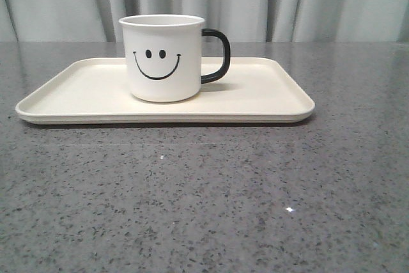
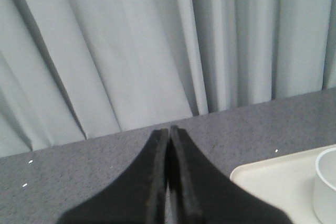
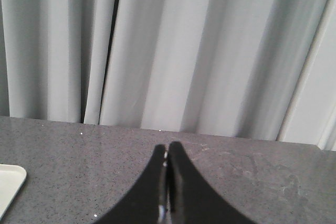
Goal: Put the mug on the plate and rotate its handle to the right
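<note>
White smiley mug [image 1: 163, 59] stands upright mid-plate [image 1: 268, 97], black handle [image 1: 217, 55] pointing right, apparently finished; left tool [image 2: 169, 129] and right tool [image 3: 167, 145] pinched together, empty.

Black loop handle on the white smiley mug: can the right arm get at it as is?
Probably yes. The handle points right, nothing beside it on the cream tray; the right gripper, shut, would need opening.

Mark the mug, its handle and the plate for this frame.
mug [image 1: 163, 62]: front view, on the white body just below the smiley face's eyes.
handle [image 1: 223, 55]: front view, on the outer curve of the black loop.
plate [image 1: 268, 91]: front view, on bare surface to the mug's right.
</note>
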